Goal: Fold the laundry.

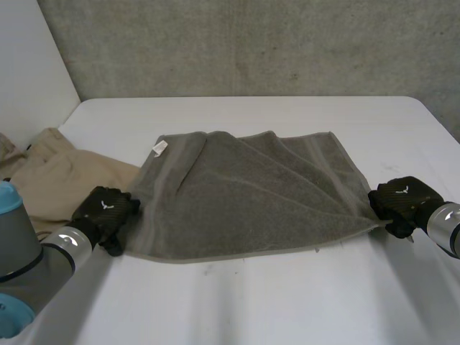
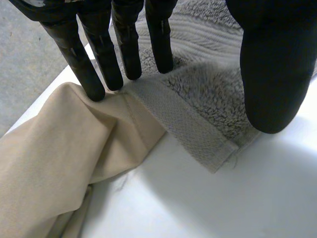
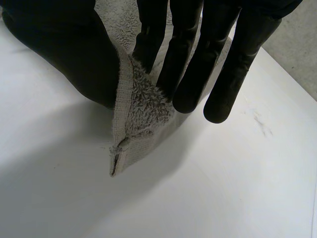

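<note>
A grey towel (image 1: pixel 244 194) lies spread on the white table (image 1: pixel 287 295), its top layer folded over with a diagonal crease. My left hand (image 1: pixel 108 208) rests at the towel's near left corner. In the left wrist view its straight fingers (image 2: pixel 94 54) press where the towel (image 2: pixel 198 99) meets a beige garment, and the thumb (image 2: pixel 272 74) stands apart over the towel's pile; the corner lies flat on the table. My right hand (image 1: pixel 402 201) is at the towel's near right corner. There the thumb (image 3: pixel 64 49) and fingers (image 3: pixel 188 64) pinch the towel corner (image 3: pixel 133 109), lifted slightly off the table.
A beige garment (image 1: pixel 57 180) lies crumpled at the table's left side, its edge (image 2: pixel 59 163) tucked against the towel's left corner. A white label (image 1: pixel 159 148) sticks out at the towel's far left corner. A concrete wall rises behind the table.
</note>
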